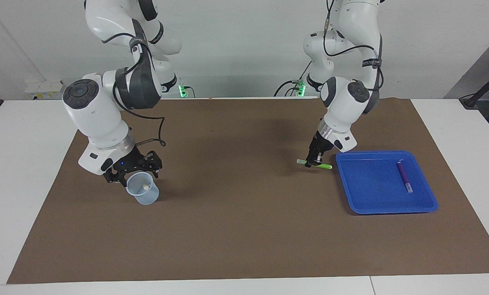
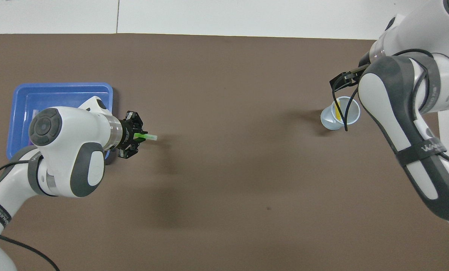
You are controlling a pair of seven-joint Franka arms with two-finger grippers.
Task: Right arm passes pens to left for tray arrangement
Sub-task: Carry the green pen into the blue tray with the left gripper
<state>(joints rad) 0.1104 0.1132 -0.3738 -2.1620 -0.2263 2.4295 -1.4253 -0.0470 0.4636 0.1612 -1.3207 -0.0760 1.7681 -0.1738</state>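
The left gripper (image 1: 313, 161) is clamped on the green pen (image 1: 315, 164), holding it level just above the brown mat (image 1: 244, 229), beside the blue tray (image 1: 353, 205) on the side toward the middle of the table. In the overhead view the green pen (image 2: 146, 136) sticks out from the left gripper (image 2: 131, 134) with its pale end pointing toward the right arm's end. The tray lies on the mat near the left arm's end, and the purple pen (image 1: 403, 176) rests flat inside it, close to the rim nearest that end of the table. The right gripper (image 1: 133, 174) hangs with its fingers spread apart well above the translucent cup (image 1: 144, 193), which stands upright on the mat toward the right arm's end. The yellow pen (image 2: 337, 112) leans inside the cup (image 2: 327, 122).
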